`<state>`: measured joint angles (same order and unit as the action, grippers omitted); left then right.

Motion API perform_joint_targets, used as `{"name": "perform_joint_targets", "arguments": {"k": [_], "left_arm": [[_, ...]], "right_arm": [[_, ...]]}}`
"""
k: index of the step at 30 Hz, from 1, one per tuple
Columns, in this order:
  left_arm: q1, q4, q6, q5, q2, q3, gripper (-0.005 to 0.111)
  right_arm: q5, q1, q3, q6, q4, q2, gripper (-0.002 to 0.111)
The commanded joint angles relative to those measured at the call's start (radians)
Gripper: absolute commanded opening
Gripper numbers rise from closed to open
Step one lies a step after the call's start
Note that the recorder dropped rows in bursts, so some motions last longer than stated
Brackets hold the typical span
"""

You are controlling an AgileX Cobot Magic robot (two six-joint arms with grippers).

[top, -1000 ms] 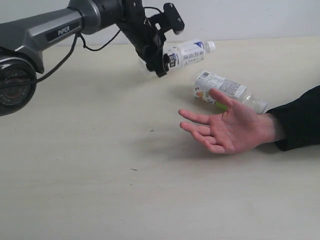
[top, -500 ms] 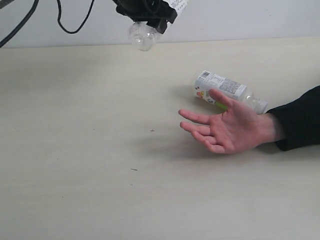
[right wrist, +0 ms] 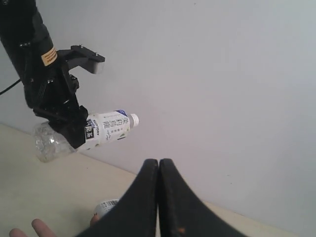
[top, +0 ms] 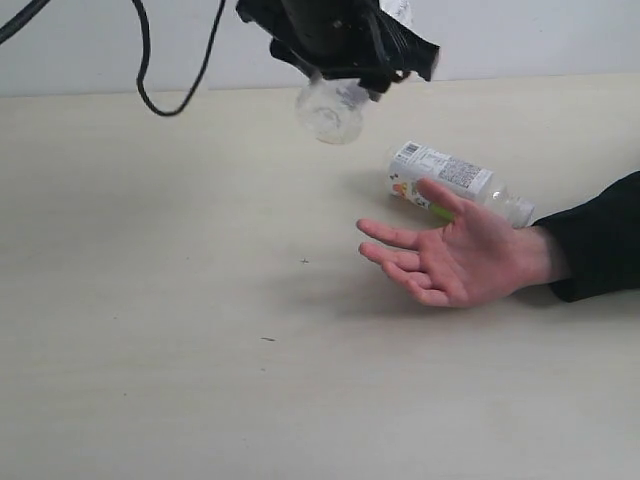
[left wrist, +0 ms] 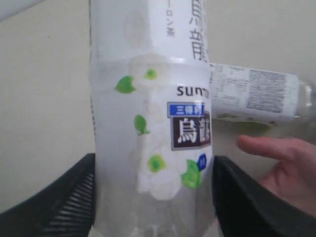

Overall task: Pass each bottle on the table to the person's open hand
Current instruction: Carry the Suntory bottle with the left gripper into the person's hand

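Counter (top: 150, 320), hand (top: 455, 260) and two bottles are shown in the exterior view. The left end effector (top: 345, 65) is seen at the top edge, high above the counter, and a bottle (top: 330, 108) is pinched in it. Only the clear base of this bottle is well seen, below the black fingers. It is held in the air, up and to the left of the hand, apart from it. A black cable (top: 165, 85) is hung from the arm. The second bottle (top: 450, 178) is laid on its side on the counter, just behind the hand. The hand is held open, palm up, and a black sleeve (top: 600, 235) is worn on the wrist.

In the left wrist view, the bottle (left wrist: 150, 128) is held between two black fingers (left wrist: 64, 205), one on each side. White flowers and green leaves are printed on its label. The second bottle (left wrist: 256, 94) is seen behind it on the counter, and part of the hand (left wrist: 284, 165) is seen near it.

In the right wrist view, the right end effector (right wrist: 159, 168) is seen with its fingers pressed together and nothing between them. Beyond it, the left end effector is seen before a pale wall (right wrist: 222, 89), with the bottle (right wrist: 106, 129) gripped crosswise. At the lower edge a small part of the second bottle (right wrist: 105, 206) and some fingertips (right wrist: 40, 227) of the hand are seen.
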<state>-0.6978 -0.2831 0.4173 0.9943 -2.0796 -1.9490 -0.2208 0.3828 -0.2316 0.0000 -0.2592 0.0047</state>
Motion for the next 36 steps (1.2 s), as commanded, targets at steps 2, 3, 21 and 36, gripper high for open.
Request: {"name": "perform_joint_targets", "arguments": {"k": [2, 3, 21, 36], "left_arm": [[-0.106, -0.087, 0.287, -0.270, 0.113, 0.246, 0.000], [-0.124, -0.096, 0.329, -0.331, 0.128, 0.284, 0.000], [-0.180, 0.010, 0.349, -0.338, 0.114, 0.309, 0.000], [-0.182, 0.037, 0.896, -0.474, 0.114, 0.309, 0.000]], "right_arm": [[0.002, 0.001, 0.004, 0.000, -0.003, -0.005, 0.000], [0.002, 0.001, 0.004, 0.000, -0.003, -0.005, 0.000], [0.002, 0.001, 0.004, 0.000, -0.003, -0.005, 0.000], [0.002, 0.001, 0.004, 0.000, -0.009, -0.005, 0.000]]}}
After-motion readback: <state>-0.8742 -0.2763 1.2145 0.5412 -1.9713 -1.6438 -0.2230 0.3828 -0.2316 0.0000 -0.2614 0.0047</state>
